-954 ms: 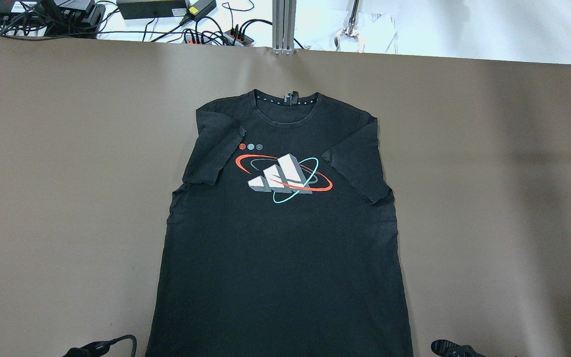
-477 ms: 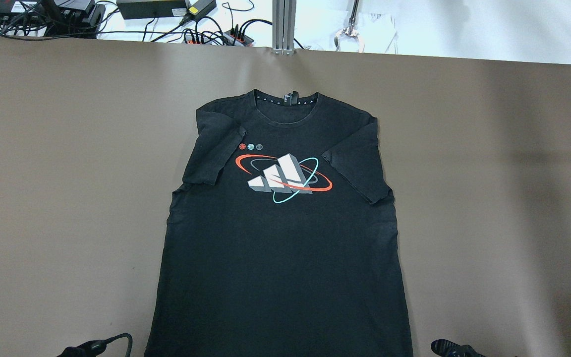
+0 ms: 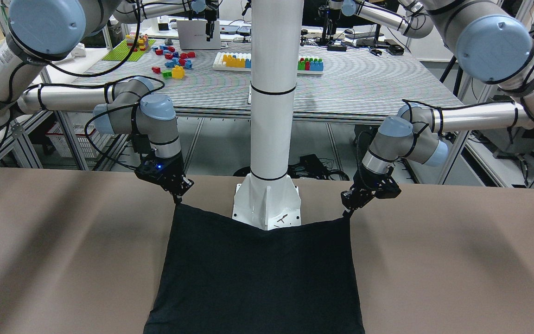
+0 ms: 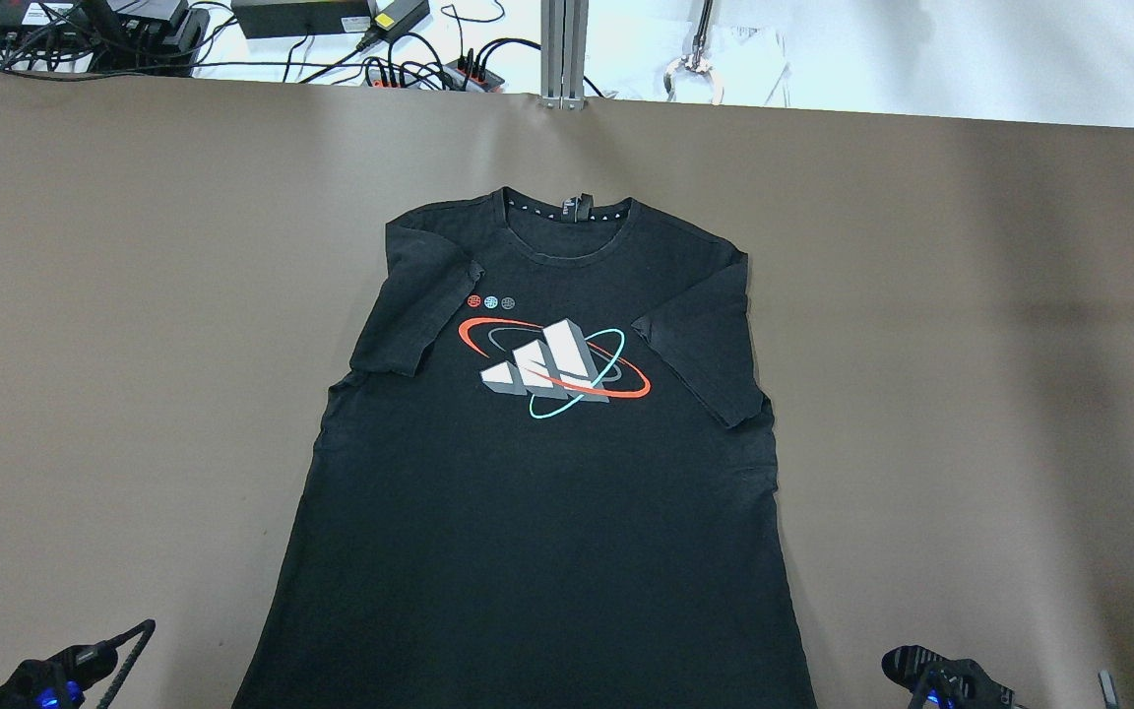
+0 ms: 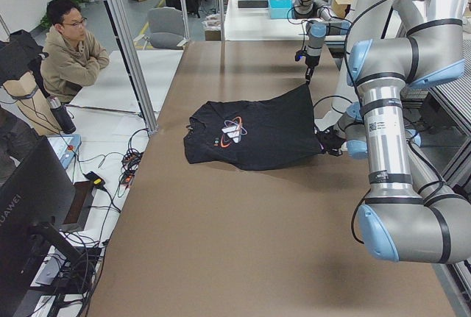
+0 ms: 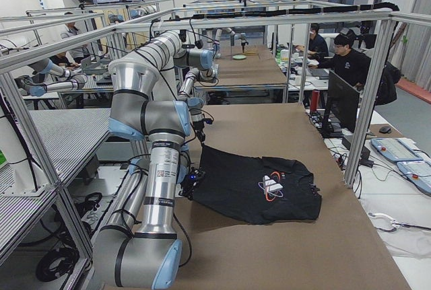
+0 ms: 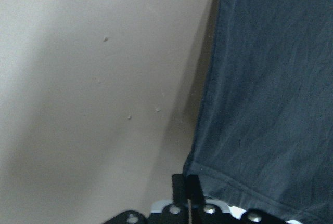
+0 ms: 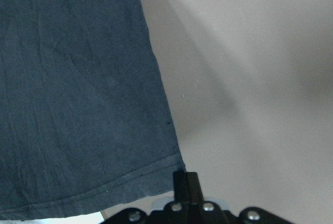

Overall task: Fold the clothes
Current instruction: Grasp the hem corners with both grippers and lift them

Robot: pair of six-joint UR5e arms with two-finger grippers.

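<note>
Trouble could come if a corner slips from its tiny pinch and the fold goes crooked: we have our left jaws and right jaws squeezed tight on the bottom corners of the black shirt point(image 4: 547, 512), lifted while the rest lies flat on the table point(image 4: 134, 295).

One camera sits high behind the robot point(image 3: 274, 93) and looks forward and down on the whole brown table point(image 4: 134, 295), from far off. One sits across the table, faces the robot and looks steeply down. Two stand far away at the table's ends and look along it. A small one rides low on the left arm point(image 3: 475, 116) and on the right arm point(image 3: 63, 97), very close to the table. All views share the black shirt point(image 4: 547, 512); each arm view shows just one bottom corner of it
</note>
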